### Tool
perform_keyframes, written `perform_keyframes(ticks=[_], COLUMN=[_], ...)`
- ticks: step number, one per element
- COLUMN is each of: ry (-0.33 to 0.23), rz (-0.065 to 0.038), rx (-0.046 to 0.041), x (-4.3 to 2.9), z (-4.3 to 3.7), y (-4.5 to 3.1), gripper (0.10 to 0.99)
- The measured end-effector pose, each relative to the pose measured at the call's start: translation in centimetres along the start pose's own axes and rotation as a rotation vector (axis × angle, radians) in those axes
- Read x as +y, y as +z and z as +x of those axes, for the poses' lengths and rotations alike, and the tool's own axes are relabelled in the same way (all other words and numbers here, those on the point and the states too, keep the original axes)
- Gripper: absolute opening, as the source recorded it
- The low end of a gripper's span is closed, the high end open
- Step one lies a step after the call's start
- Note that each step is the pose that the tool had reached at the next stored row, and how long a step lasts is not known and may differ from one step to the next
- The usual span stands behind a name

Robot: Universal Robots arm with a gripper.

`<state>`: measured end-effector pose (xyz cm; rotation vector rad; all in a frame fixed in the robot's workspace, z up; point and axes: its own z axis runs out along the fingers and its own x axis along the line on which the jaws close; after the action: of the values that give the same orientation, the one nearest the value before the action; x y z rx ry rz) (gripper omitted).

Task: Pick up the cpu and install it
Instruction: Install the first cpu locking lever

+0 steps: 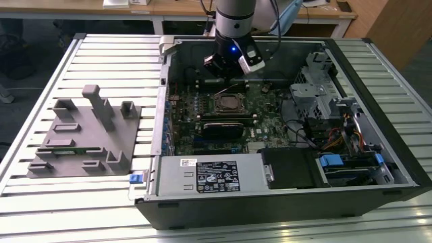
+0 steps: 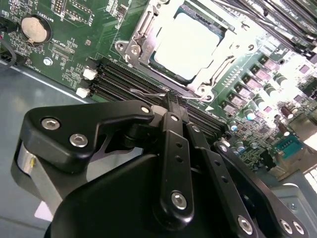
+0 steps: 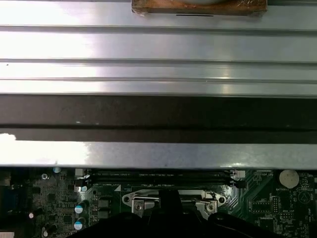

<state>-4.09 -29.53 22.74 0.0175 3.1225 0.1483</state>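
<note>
In the exterior view, the end effector (image 1: 233,71) hangs inside the open computer case (image 1: 378,167), just above the motherboard socket (image 1: 227,104) where the cpu (image 1: 228,105) sits.

In the second wrist view, its fingers (image 2: 174,106) are pressed together, empty; the cpu (image 2: 190,44) lies seated in the socket frame (image 2: 143,42).

In the first wrist view, the memory slots (image 3: 158,174) lie just beside the socket. A careless descent could scrape them or the unlatched frame.

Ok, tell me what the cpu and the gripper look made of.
The cpu, sitting in the motherboard socket, has a flat top that looks like bare metal, glaring bright silver-white. The gripper looks like matte black plastic or coated metal, with shiny steel screw heads; the look alone doesn't settle which.
</note>
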Motion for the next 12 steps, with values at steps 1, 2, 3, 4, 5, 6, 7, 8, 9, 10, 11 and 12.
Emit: perform_keyframes(ticks=[1,2,3,4,5,6,7,8,9,10,11,12], ry=[0.0,0.0,0.0,0.0,0.0,0.0,0.0,0.0,0.0,0.0,0.0,0.0], rz=[0.0,0.0,0.0,0.0,0.0,0.0,0.0,0.0,0.0,0.0,0.0,0.0], rx=[0.0,-0.0001,-0.0002,-0.0003,-0.0002,-0.0001,-0.0001,-0.0001,-0.0001,-0.0001,-0.0001,-0.0001], x=[0.02,0.04,0.07,0.1,0.13,0.15,0.16,0.17,0.18,0.2,0.21,0.22], z=[-0.05,-0.09,-0.12,-0.14,-0.15,-0.17,-0.18,-0.19,-0.19,-0.21,-0.2,-0.2], y=[0.06,0.12,0.17,0.22,0.26,0.29,0.32,0.34,0.35,0.37,0.38,0.38], gripper=[0.106,0.106,0.106,0.106,0.106,0.106,0.106,0.106,0.106,0.106,0.106,0.106])
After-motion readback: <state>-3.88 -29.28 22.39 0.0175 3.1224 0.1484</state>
